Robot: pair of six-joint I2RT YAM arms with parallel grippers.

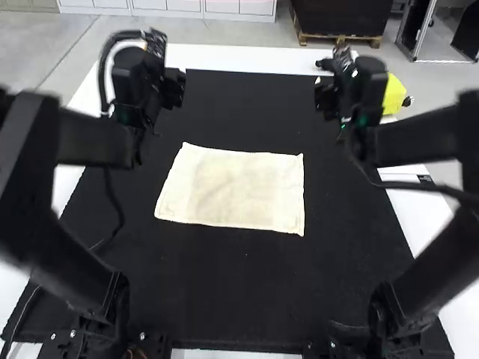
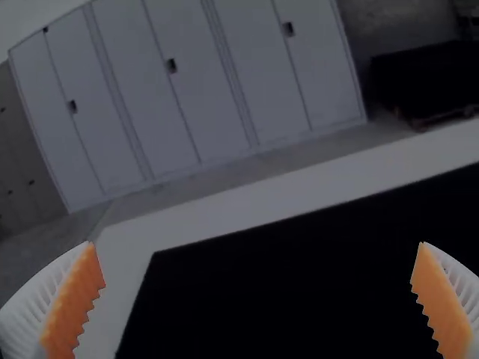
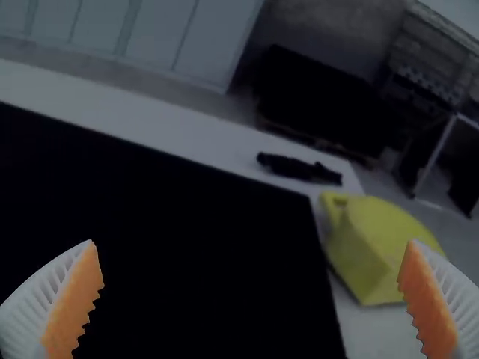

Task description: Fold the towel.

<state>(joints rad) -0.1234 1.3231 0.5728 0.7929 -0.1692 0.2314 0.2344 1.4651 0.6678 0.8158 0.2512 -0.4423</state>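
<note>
The towel [image 1: 236, 187] lies spread around the middle of the black mat [image 1: 224, 299], laid out, I judge, so that I can get at its corners from either side. My left end effector [image 2: 257, 243] and right end effector [image 3: 252, 241] both have their fingers wide apart with nothing between them, raised toward the mat's far left and far right; I take that as a ready pose, off the cloth.

By the mat's far right corner, on the white worktop [image 1: 247, 58], sit a yellow thing [image 3: 374, 232] and a dark, slim object [image 3: 299, 168], probably put aside from the folding. From above, my right arm covers part of the yellow thing, and my fingertips blur into dark shapes. Whether the towel has a second layer underneath, I can't tell.
</note>
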